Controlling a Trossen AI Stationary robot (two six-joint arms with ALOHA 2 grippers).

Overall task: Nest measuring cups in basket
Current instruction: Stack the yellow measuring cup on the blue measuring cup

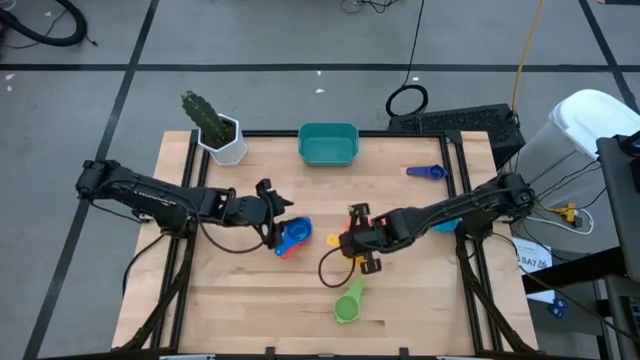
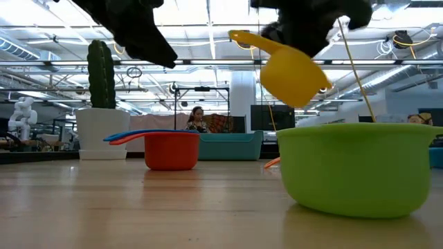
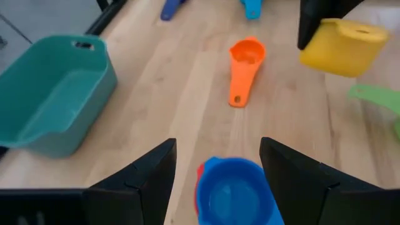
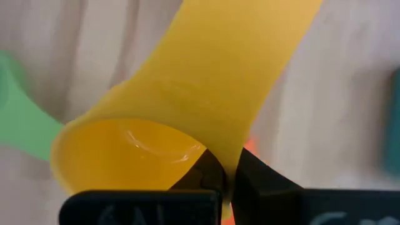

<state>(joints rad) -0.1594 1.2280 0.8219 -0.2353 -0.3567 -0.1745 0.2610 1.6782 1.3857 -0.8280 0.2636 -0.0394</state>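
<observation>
Measuring cups are lying scattered across my table: the yellow cup (image 2: 294, 69) is hanging in the air mid-table, pinched by its rim in my right gripper (image 1: 358, 238), with the green cup (image 1: 348, 302) resting on the wood below it toward the near edge. My left gripper (image 1: 277, 222) is hovering with fingers spread apart just over the blue cup (image 3: 234, 192), which is sitting nested in the red cup (image 2: 171, 150), while the teal basket (image 1: 328, 143) is waiting at the far edge.

yellow cup (image 2: 294, 72): lifted | blue cup (image 1: 296, 235): nested in red | basket (image 1: 328, 143): empty
</observation>
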